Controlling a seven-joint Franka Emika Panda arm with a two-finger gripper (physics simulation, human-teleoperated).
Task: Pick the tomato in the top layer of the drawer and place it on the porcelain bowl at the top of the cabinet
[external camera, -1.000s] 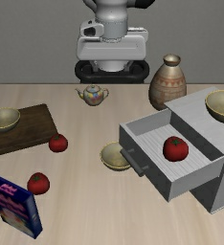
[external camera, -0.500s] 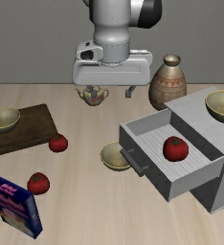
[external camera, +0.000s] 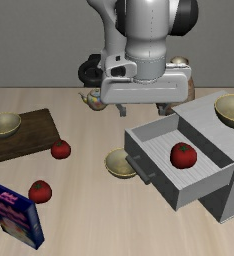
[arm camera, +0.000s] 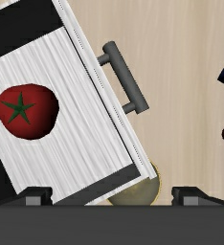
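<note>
A red tomato (external camera: 183, 155) lies in the pulled-out top drawer (external camera: 194, 181) of the grey cabinet (external camera: 207, 120). On the cabinet's top stands the porcelain bowl (external camera: 231, 110). My gripper (external camera: 147, 108) hangs open above the drawer's back corner, higher than the tomato and towards the exterior view's left of it. In the wrist view the tomato (arm camera: 26, 109) rests on the drawer's ribbed floor (arm camera: 80, 134), with the drawer handle (arm camera: 123, 78) beside it. My gripper (arm camera: 112, 196) holds nothing between its spread fingertips.
A small bowl (external camera: 120, 163) sits on the table before the drawer handle. Two loose tomatoes (external camera: 61, 150) (external camera: 40, 191), a blue box (external camera: 17, 213), a dark board (external camera: 24, 138) carrying a bowl (external camera: 3, 124), a teapot (external camera: 92, 98) and a vase (external camera: 181, 88) stand around.
My arm has swung forward and towards the exterior view's right, from near the base to above the open drawer. The tomato and drawer have not moved.
</note>
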